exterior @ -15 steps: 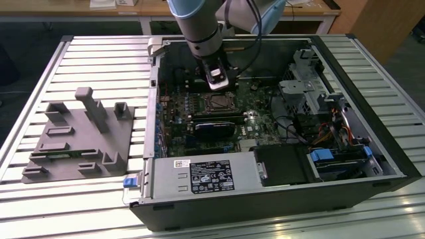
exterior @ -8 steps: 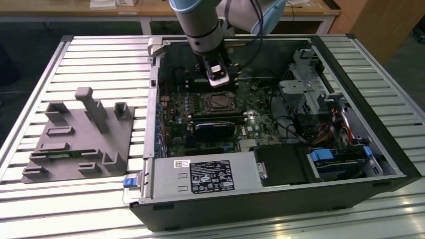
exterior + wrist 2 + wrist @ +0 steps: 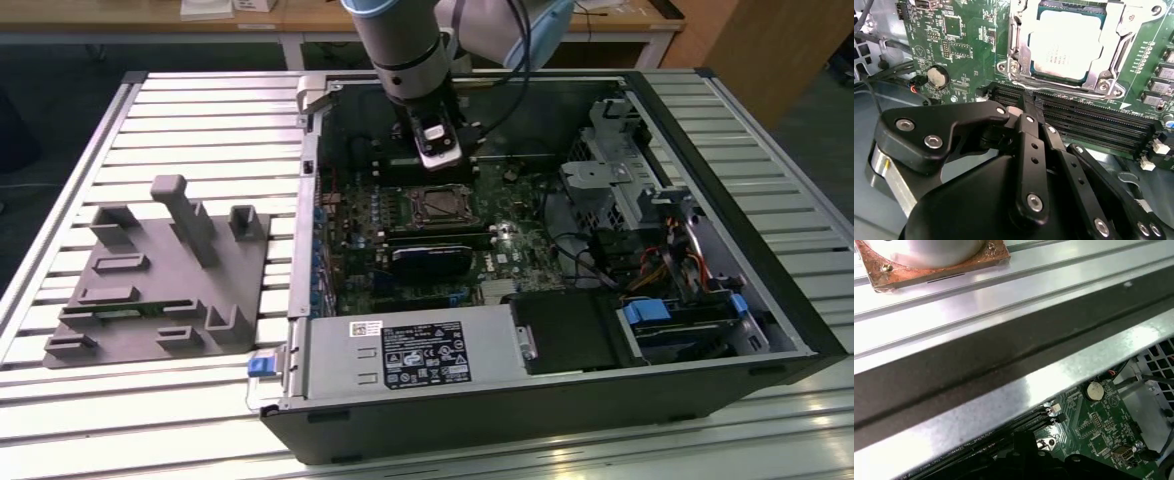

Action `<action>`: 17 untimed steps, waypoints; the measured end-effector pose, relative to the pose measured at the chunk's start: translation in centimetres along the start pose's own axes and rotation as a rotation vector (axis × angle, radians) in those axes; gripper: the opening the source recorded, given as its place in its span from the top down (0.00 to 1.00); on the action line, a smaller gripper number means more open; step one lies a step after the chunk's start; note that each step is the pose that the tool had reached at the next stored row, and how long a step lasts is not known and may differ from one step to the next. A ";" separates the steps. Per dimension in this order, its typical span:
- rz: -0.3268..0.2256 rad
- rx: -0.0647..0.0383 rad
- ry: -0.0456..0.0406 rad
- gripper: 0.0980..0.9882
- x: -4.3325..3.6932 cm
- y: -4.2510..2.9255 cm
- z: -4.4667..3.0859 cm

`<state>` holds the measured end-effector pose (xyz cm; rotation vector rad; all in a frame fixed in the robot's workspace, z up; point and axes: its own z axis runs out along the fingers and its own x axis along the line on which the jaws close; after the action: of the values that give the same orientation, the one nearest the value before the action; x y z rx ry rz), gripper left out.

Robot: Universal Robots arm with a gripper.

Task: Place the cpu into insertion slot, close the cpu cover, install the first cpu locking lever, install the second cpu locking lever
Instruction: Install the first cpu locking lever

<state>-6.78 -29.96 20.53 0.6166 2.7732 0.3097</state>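
An open computer case (image 3: 694, 390) lies on its side on a slatted metal table (image 3: 80, 140), its green motherboard (image 3: 350, 250) facing up. The arm reaches down into the case near the case's far edge, and the gripper (image 3: 442, 160) hangs just above the board, close beside the insertion slot (image 3: 439, 206) on its far side. In the second wrist view the gripper (image 3: 1030, 106) has its black fingers (image 3: 1029, 130) pressed together with nothing between them, their tips over the long black memory slots (image 3: 1089, 120) that run alongside the socket. The cpu (image 3: 1066, 47), a pale silvery square, already sits in the insertion slot (image 3: 1019, 75); the cpu cover (image 3: 1114, 60) lies around it as a silver frame, the chip's face showing through its window. Whether the locking levers are latched cannot be told. A round coin battery (image 3: 937, 76) sits on the board beside the socket and also shows in the first wrist view (image 3: 1095, 389), below the case's grey metal edge (image 3: 1004, 390). On the table beside the case, toward the exterior view's left, rests a grey fixture block (image 3: 160, 290) with upright pegs
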 end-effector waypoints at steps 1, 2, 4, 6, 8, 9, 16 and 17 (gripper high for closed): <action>0.000 0.000 0.0001 0.99 0.00 0.00 0.00; 0.000 0.000 0.0005 0.99 0.00 0.00 -0.01; 0.000 0.012 0.0098 0.99 -0.04 0.01 0.03; -0.002 0.029 0.0176 0.99 -0.14 0.05 0.09; -0.004 0.047 0.0254 0.99 -0.29 0.12 0.16; -0.005 0.057 0.0300 0.99 -0.39 0.16 0.20; -0.009 0.128 0.0767 0.99 -1.32 0.43 0.52; -0.009 0.136 0.0839 0.99 -1.46 0.44 0.56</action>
<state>-5.17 -30.14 20.46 0.6361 2.8952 0.1488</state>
